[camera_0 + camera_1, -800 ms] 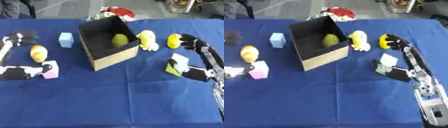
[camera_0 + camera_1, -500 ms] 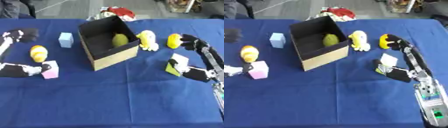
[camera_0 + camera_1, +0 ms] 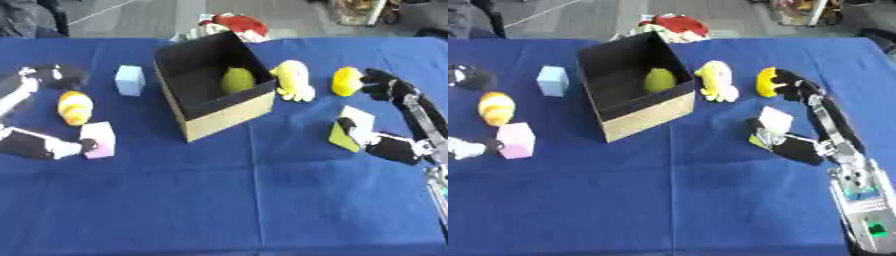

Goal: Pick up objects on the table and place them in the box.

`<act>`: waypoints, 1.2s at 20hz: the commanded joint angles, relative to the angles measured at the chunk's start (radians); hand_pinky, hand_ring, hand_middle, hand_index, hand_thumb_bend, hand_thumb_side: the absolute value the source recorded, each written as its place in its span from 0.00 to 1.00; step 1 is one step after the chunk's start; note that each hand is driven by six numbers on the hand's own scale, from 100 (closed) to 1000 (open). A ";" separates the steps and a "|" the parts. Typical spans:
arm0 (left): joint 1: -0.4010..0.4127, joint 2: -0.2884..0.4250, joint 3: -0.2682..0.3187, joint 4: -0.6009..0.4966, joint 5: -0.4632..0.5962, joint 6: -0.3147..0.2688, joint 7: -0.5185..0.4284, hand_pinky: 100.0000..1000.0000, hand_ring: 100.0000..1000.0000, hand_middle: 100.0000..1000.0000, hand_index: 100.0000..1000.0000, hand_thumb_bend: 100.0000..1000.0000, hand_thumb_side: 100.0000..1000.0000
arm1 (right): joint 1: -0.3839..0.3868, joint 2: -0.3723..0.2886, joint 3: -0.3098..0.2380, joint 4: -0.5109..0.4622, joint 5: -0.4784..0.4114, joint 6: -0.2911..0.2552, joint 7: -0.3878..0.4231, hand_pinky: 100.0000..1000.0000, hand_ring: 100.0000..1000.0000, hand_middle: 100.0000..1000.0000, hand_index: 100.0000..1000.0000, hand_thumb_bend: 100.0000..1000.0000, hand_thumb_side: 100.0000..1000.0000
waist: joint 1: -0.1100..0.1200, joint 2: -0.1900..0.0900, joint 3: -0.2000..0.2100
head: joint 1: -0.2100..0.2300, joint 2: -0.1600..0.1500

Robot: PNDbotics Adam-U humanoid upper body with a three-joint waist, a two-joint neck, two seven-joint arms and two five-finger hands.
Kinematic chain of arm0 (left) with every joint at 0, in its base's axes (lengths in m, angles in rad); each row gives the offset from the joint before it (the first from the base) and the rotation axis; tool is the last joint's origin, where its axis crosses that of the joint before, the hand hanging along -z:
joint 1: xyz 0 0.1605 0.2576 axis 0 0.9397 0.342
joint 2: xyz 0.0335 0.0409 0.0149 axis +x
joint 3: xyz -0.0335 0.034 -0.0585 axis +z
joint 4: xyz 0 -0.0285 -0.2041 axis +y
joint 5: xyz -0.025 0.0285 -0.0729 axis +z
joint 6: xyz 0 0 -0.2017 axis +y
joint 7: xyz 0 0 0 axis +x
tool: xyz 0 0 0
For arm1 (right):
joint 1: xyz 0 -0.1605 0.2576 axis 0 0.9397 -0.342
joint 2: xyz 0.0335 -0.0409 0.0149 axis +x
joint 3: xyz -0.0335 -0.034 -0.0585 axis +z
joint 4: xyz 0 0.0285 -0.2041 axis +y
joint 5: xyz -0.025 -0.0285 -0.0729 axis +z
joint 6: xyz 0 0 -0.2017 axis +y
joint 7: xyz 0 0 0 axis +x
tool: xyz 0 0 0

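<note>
An open cardboard box (image 3: 219,112) with a black inside stands mid-table, and a yellow-green object (image 3: 237,80) lies in it. A yellow plush toy (image 3: 293,80) lies just right of the box. My right hand (image 3: 395,148) is open. Its fingers (image 3: 383,84) reach up beside a yellow object (image 3: 346,81), and its thumb is above a white and yellow-green block (image 3: 352,127). My left hand (image 3: 31,144) is open at the left edge, with its thumb above a pink cube (image 3: 98,140). An orange-yellow object (image 3: 74,106) lies between that thumb and the fingers (image 3: 54,75).
A light blue cube (image 3: 129,80) sits left of the box. A red and white thing (image 3: 232,25) lies at the table's far edge behind the box. The blue cloth (image 3: 245,200) covers the whole table.
The left hand has turned slightly. The right hand and the things on the table have stayed put.
</note>
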 commanded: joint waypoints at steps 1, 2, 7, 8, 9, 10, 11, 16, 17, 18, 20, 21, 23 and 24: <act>-0.056 0.080 -0.045 0.060 -0.043 0.002 -0.050 0.77 0.72 0.72 0.87 0.57 0.11 | -0.005 -0.017 -0.001 -0.009 -0.011 -0.004 0.006 0.81 0.80 0.80 0.93 0.39 0.13 | 0.013 -0.031 -0.002 | 0.004 0.004; -0.077 0.083 -0.061 0.088 -0.062 0.007 -0.054 0.77 0.72 0.72 0.87 0.58 0.11 | -0.005 -0.017 -0.001 -0.008 -0.012 -0.005 0.007 0.81 0.80 0.80 0.93 0.39 0.13 | 0.013 -0.031 -0.003 | 0.004 0.004; -0.172 0.049 -0.127 0.222 -0.151 0.008 -0.079 0.77 0.71 0.72 0.87 0.56 0.08 | -0.005 -0.014 0.001 -0.004 -0.016 -0.007 0.011 0.81 0.80 0.79 0.93 0.38 0.14 | 0.011 -0.031 -0.009 | 0.006 0.004; -0.186 0.040 -0.137 0.244 -0.164 0.002 -0.090 0.77 0.71 0.72 0.87 0.55 0.08 | -0.006 -0.014 0.001 -0.003 -0.016 -0.008 0.012 0.81 0.80 0.79 0.93 0.38 0.14 | 0.010 -0.031 -0.010 | 0.007 0.004; -0.198 0.032 -0.147 0.265 -0.173 -0.007 -0.105 0.77 0.71 0.72 0.87 0.55 0.09 | -0.006 -0.014 0.001 -0.003 -0.017 -0.008 0.012 0.81 0.80 0.79 0.93 0.38 0.14 | 0.009 -0.031 -0.011 | 0.008 0.004; -0.207 0.025 -0.153 0.281 -0.179 -0.016 -0.117 0.77 0.71 0.72 0.87 0.54 0.08 | -0.005 -0.015 0.001 -0.003 -0.017 -0.008 0.012 0.81 0.80 0.79 0.93 0.38 0.14 | 0.009 -0.031 -0.012 | 0.008 0.004; -0.216 0.019 -0.158 0.296 -0.185 -0.024 -0.129 0.77 0.71 0.72 0.87 0.54 0.08 | -0.005 -0.014 0.000 -0.002 -0.018 -0.007 0.011 0.81 0.80 0.79 0.93 0.38 0.14 | 0.010 -0.031 -0.014 | 0.009 0.004; -0.237 0.003 -0.163 0.341 -0.213 -0.051 -0.168 0.78 0.71 0.73 0.87 0.51 0.06 | -0.004 -0.012 0.001 0.000 -0.021 -0.008 0.011 0.81 0.79 0.79 0.93 0.37 0.15 | 0.012 -0.031 -0.016 | 0.010 0.004; -0.238 0.002 -0.162 0.346 -0.223 -0.052 -0.168 0.78 0.71 0.73 0.87 0.51 0.05 | -0.004 -0.012 0.001 0.000 -0.021 -0.008 0.011 0.81 0.79 0.79 0.93 0.36 0.15 | 0.013 -0.031 -0.017 | 0.009 0.004; -0.239 0.000 -0.160 0.350 -0.233 -0.053 -0.165 0.78 0.71 0.73 0.87 0.51 0.05 | -0.004 -0.012 0.001 0.000 -0.021 -0.008 0.012 0.81 0.79 0.79 0.93 0.36 0.15 | 0.014 -0.031 -0.017 | 0.009 0.004; -0.239 -0.003 -0.157 0.357 -0.251 -0.051 -0.151 0.77 0.71 0.72 0.87 0.48 0.03 | -0.004 -0.012 0.001 0.001 -0.021 -0.009 0.012 0.81 0.79 0.79 0.93 0.36 0.15 | 0.014 -0.031 -0.018 | 0.009 0.004; -0.239 -0.006 -0.157 0.361 -0.257 -0.050 -0.146 0.77 0.70 0.71 0.86 0.46 0.01 | -0.004 -0.011 0.001 0.001 -0.021 -0.009 0.013 0.81 0.79 0.80 0.93 0.36 0.15 | 0.014 -0.032 -0.018 | 0.009 0.004; -0.238 -0.011 -0.159 0.372 -0.263 -0.053 -0.145 0.75 0.68 0.69 0.84 0.43 0.00 | -0.004 -0.011 0.001 0.001 -0.021 -0.009 0.013 0.81 0.79 0.80 0.93 0.36 0.15 | 0.015 -0.032 -0.019 | 0.009 0.004; -0.237 -0.014 -0.160 0.377 -0.264 -0.055 -0.147 0.75 0.68 0.69 0.84 0.42 0.00 | -0.004 -0.010 0.001 0.001 -0.021 -0.009 0.013 0.81 0.79 0.80 0.93 0.36 0.15 | 0.015 -0.032 -0.019 | 0.009 0.004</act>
